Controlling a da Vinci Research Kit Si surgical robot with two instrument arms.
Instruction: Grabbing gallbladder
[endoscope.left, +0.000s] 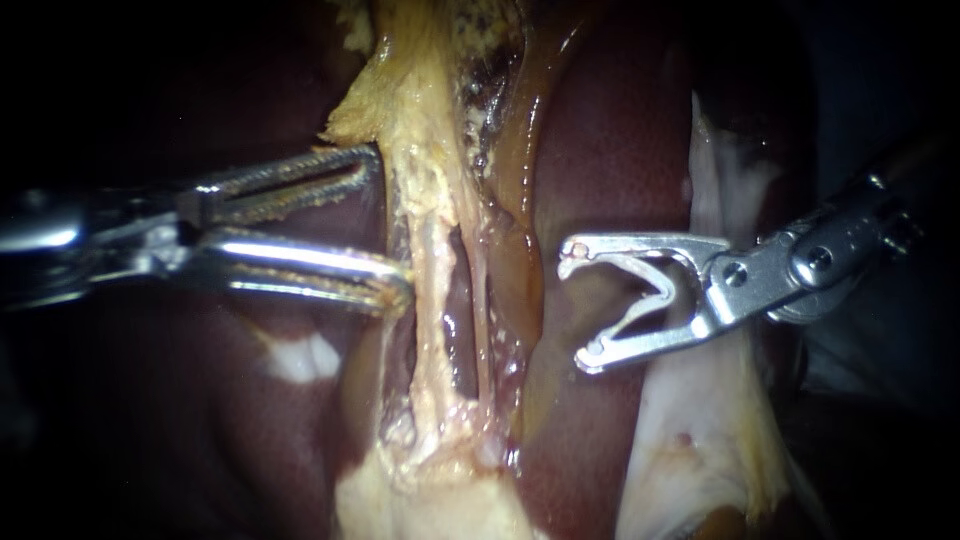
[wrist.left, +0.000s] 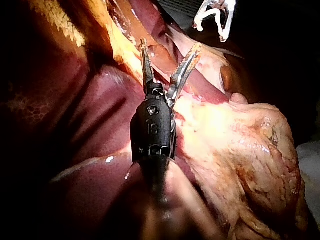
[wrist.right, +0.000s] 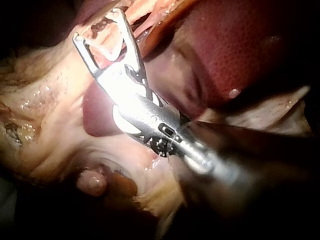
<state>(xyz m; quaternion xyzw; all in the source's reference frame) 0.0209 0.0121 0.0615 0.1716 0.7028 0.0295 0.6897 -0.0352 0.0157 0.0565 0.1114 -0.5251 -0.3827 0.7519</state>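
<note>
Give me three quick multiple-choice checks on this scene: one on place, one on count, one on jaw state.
1. The right instrument has its jaws:
A) in front of the dark red liver
B) shut on a clip
C) out of the endoscope view

2. Instruments in the endoscope view:
A) one
B) two
C) three

3. The left instrument has its jaws:
A) shut and empty
B) open
C) shut on a tube

Answers:
1 A: red liver shows through the gap between the jaws.
2 B: one shaft enters from each side.
3 B: a clear gap separates the jaws, with their tips at the edge of the yellowish tissue strands.
</note>
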